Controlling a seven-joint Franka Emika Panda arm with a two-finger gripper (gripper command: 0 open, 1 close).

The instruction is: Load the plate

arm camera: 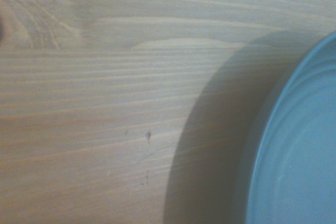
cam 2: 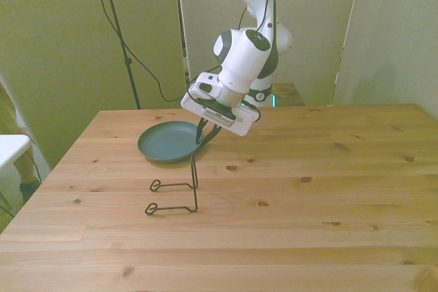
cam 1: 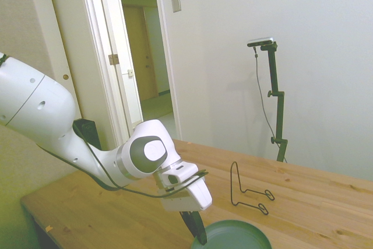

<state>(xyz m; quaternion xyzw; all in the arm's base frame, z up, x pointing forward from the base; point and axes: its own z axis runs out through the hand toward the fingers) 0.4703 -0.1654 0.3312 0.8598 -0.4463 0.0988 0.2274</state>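
Note:
The teal-green plate [cam 2: 166, 141] lies flat on the wooden table at the front view's left, behind the black wire stand [cam 2: 179, 193]. My gripper [cam 2: 204, 138] reaches down at the plate's rim on the side toward the front view's right. In the side view the gripper [cam 1: 198, 234] comes down beside the left edge of the plate [cam 1: 239, 236], with the wire stand [cam 1: 247, 193] just beyond. The wrist view shows the plate's rim [arm camera: 294, 145] and its shadow on bare wood.
The wooden table [cam 2: 308, 203] stretches wide toward the front view's right. A white object [cam 2: 10, 148] sits off the table's left edge. An open doorway [cam 1: 143, 56] lies behind the arm in the side view.

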